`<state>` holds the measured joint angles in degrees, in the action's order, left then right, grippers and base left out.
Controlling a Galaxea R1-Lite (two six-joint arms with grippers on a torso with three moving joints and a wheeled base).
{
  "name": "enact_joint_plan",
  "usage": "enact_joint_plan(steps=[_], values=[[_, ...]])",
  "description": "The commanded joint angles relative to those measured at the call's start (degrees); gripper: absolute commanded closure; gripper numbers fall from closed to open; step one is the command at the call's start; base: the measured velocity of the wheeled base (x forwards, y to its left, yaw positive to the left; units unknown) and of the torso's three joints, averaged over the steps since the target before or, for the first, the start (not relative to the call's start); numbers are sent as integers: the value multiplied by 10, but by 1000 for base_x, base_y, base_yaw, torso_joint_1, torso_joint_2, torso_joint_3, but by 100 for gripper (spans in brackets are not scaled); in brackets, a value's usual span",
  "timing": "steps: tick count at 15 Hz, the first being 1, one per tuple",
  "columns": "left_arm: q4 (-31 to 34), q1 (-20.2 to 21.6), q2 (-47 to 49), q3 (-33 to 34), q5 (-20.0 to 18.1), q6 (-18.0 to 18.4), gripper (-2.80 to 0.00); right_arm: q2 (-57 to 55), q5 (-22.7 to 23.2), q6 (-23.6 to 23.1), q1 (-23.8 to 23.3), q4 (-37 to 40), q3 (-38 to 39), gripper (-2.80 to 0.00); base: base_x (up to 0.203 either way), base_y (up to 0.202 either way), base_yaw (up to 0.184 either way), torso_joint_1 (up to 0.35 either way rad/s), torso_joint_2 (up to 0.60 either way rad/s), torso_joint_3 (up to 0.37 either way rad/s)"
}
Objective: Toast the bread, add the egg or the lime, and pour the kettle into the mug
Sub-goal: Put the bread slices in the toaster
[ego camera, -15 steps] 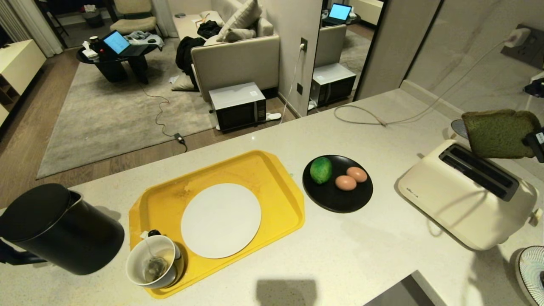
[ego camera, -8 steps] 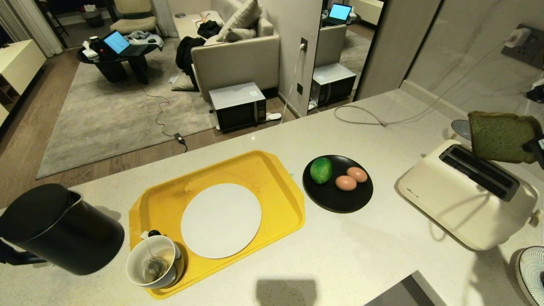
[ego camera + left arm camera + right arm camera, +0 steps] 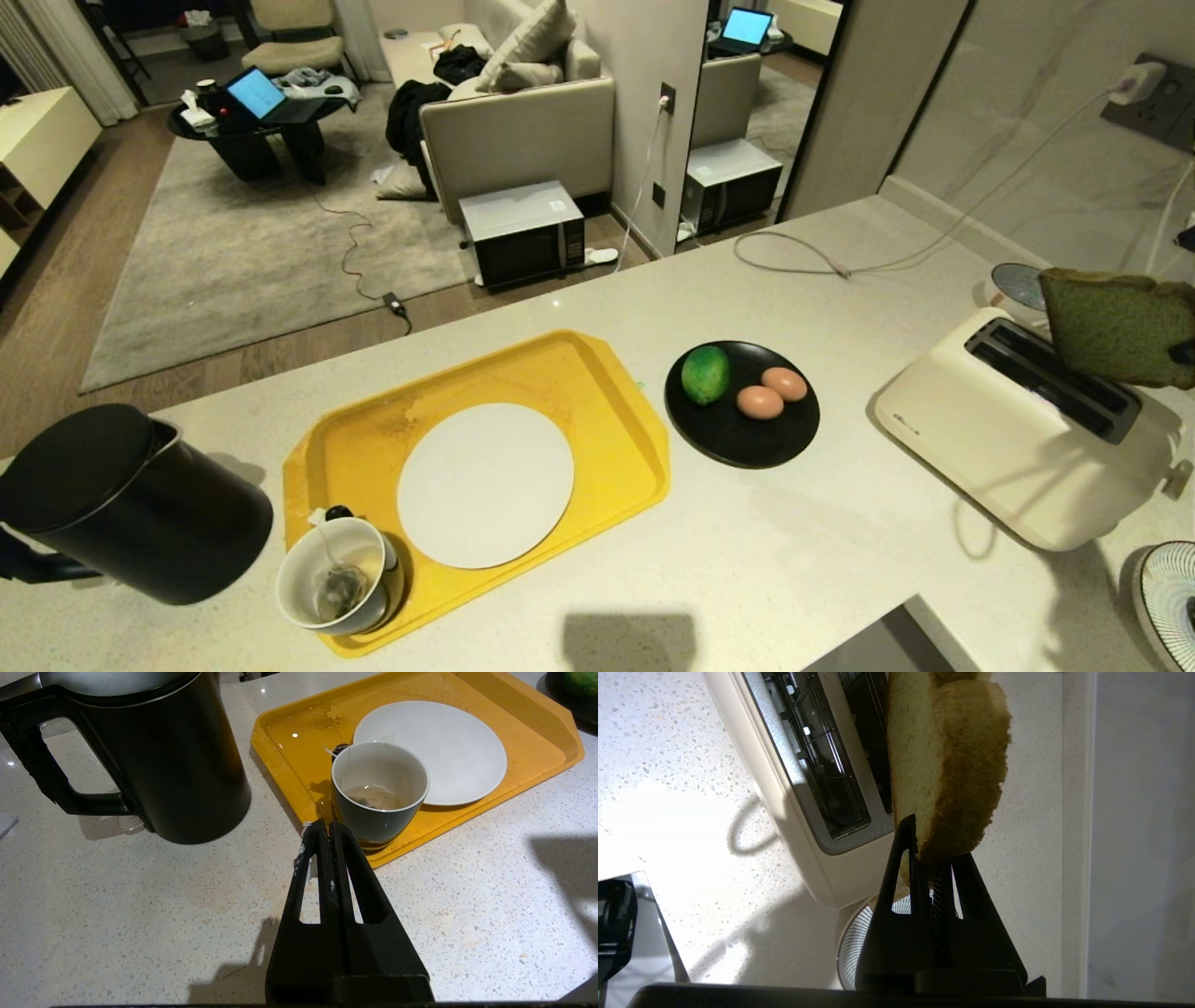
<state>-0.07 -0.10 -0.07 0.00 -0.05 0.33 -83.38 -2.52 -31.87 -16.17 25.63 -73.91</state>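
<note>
Bread: the bread (image 3: 1116, 325) hangs in the air over the far slot of the toaster (image 3: 1027, 431), at the right edge of the head view; over the last second it has drifted right and a little lower, and its slant has changed.
Right tool: the right tool (image 3: 934, 868) is clamped on one edge of the slice, pinching it thin; in the head view only a dark sliver of it shows at the frame's edge.
Toaster slots: both slots (image 3: 817, 760) look empty and open; from the wrist camera the slice stands edge-on above them, not yet inside.
Meaning: I judge the toasting step is at the lining-up stage; the slice still sits at an angle to the slot and needs squaring before it goes down.
Risk: the bread is soft and held by one edge, so it may catch on the slot's rim or bend.
Left tool: the left tool (image 3: 324, 833) is parked low over the table (image 3: 803, 551), its fingers pressed together on nothing, near the mug (image 3: 379, 791).
Kettle: the kettle (image 3: 131, 504) stands on the table left of the yellow tray (image 3: 607, 373), untouched.
Mug: on the tray's near corner, a tea bag inside, beside the white plate (image 3: 485, 483).
Lime and eggs: the lime (image 3: 705, 373) and two eggs (image 3: 771, 392) lie on the black plate (image 3: 738, 443), between tray and toaster.
</note>
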Motion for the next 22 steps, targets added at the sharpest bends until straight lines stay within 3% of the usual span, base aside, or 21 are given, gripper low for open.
enact_joint_plan(steps=[1,13,19,22], values=[[0,0,0,0,0,0,0,4,-1,-3,-1,0,0,0,0,0,0,0,0,0],[0,0,0,0,0,0,0,12,13,-23,-35,2,8,0,0,0,0,0,0,0],[0,0,0,0,0,0,0,30,61,-27,-37,0,10,0,0,0,0,0,0,0],[0,0,0,0,0,0,0,28,62,-35,-37,-1,9,0,0,0,0,0,0,0]])
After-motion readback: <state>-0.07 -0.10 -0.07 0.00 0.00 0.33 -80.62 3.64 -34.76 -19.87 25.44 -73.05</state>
